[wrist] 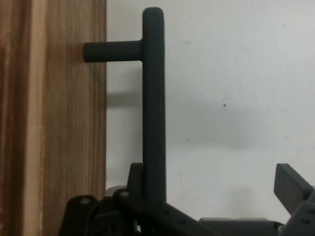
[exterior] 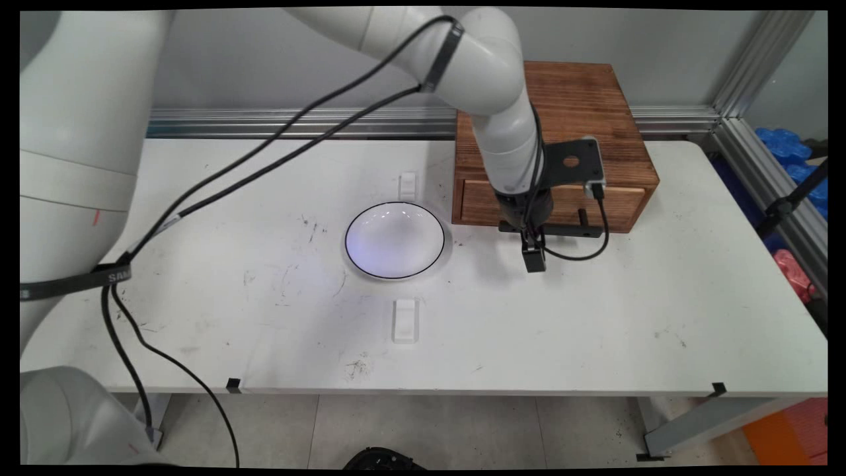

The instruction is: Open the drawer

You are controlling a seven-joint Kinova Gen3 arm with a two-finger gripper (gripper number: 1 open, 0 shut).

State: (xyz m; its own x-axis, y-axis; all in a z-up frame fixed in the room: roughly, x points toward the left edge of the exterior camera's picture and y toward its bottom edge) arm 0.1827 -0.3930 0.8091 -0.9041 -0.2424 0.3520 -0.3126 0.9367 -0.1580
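Main view is showing bare worktop [exterior: 595, 330] lying nearest, then a white bowl [exterior: 395, 239] left of the gripper [exterior: 534, 254]. Its fingers [wrist: 293, 189] are standing open beside the black drawer handle [wrist: 153, 108], perhaps touching it. Behind, the wooden drawer box [exterior: 581, 125] is sitting against the rear rail, the arm pointing downward.

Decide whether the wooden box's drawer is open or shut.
Shut: the drawer front sits flush with the wooden box; its black handle stands off the front.

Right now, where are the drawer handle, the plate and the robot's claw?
drawer handle [wrist: 153, 108]: hand view, middle of its black bar.
plate [exterior: 370, 261]: main view, near-left rim.
gripper [exterior: 534, 254]: main view, between its fingertips.
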